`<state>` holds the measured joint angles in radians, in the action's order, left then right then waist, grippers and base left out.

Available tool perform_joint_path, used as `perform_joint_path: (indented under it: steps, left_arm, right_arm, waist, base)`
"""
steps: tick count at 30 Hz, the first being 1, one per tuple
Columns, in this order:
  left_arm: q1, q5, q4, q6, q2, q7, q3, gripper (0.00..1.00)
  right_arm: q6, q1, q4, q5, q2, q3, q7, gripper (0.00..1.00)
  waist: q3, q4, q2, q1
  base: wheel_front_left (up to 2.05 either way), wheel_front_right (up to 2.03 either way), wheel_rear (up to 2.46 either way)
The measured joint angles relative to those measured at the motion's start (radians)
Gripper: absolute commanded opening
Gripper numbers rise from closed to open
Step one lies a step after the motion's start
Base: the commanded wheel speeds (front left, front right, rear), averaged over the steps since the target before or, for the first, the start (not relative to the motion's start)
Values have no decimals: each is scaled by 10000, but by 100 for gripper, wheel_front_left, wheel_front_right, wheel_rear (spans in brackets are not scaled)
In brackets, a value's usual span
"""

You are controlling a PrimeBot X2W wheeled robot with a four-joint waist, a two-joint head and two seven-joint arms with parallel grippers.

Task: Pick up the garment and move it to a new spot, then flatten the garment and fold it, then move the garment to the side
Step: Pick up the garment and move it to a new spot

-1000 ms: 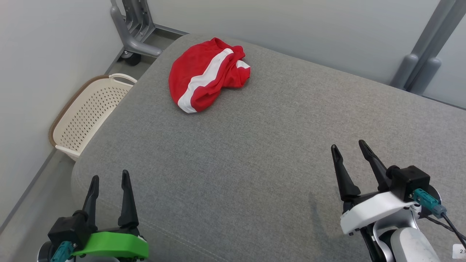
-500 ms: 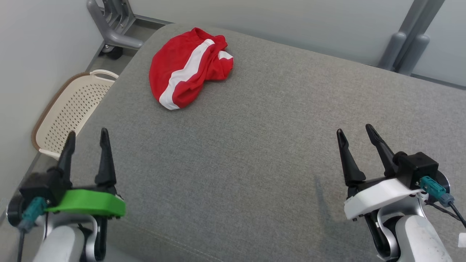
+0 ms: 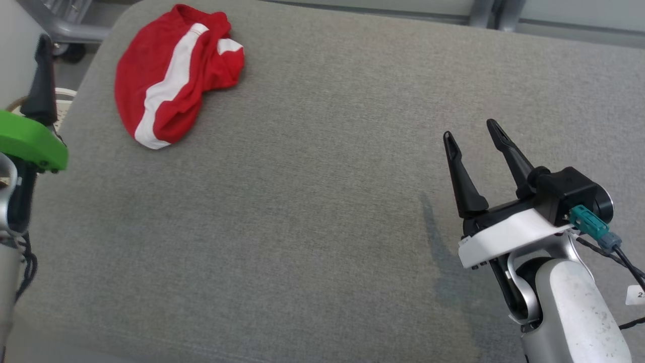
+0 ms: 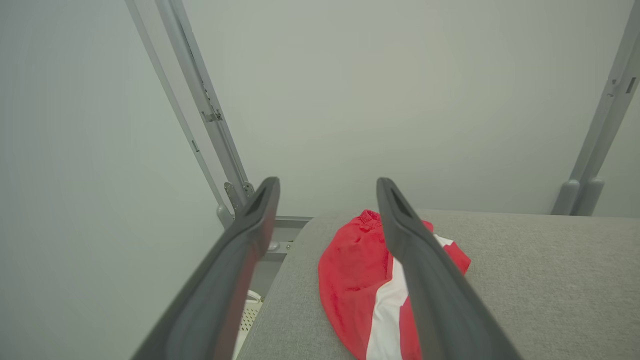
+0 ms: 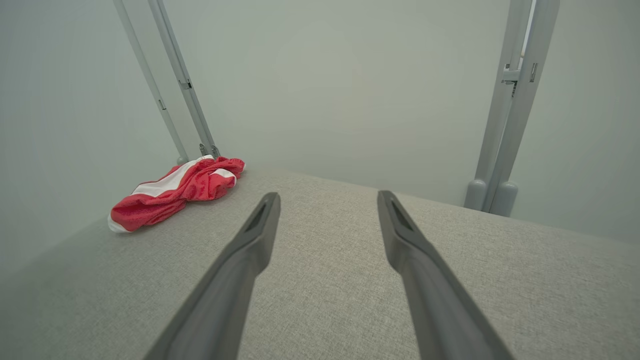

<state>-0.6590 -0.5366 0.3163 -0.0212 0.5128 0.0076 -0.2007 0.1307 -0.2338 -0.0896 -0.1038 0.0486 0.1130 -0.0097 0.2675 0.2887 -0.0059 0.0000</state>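
Note:
The garment [image 3: 171, 75] is a crumpled red piece with a white stripe, lying at the far left corner of the grey cushioned surface [image 3: 312, 201]. My left gripper [image 4: 327, 182] is open and empty, raised near the cushion's left edge with the garment [image 4: 355, 280] just ahead of and below its fingers. In the head view its green base [image 3: 30, 141] and one dark finger [image 3: 41, 75] show at the left border. My right gripper [image 3: 469, 129] hovers open and empty over the right half of the cushion, far from the garment [image 5: 175, 192].
A cream perforated basket [image 4: 247, 315] sits on the floor beside the cushion's left edge. Grey metal frame posts [image 5: 505, 125] stand against the pale wall behind the cushion, and a wheeled frame foot [image 3: 65, 33] is near the far left corner.
The head camera has tipped down and shifted. My left arm has risen and gone forward toward the garment's side. The right gripper has edged forward. The garment lies as before.

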Motion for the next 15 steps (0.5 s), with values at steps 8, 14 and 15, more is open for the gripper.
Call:
perform_joint_path:
  steps: [8, 14, 15]
  left_arm:
    - [-1795, -483, 1954, -426, 545, 997, 253, 100]
    - [-2399, -345, 2857, -583, 715, 1149, 12, 100]
    - [-2490, -345, 3014, -598, 717, 1141, -2, 100]
  right_arm:
    - [0, -227, -537, 441, 10, -35, 194, 100]
    - [0, -267, -991, 702, 10, -253, 349, 100]
    - [0, -268, -1085, 748, 12, -284, 355, 100]
  waist:
    - [1151, -1122, 0, 0]
    - [1931, -1720, 0, 2]
    - [2078, -1827, 0, 2]
  base:
    - [0, 0, 0]
    - [0, 0, 0]
    - [0, 0, 0]
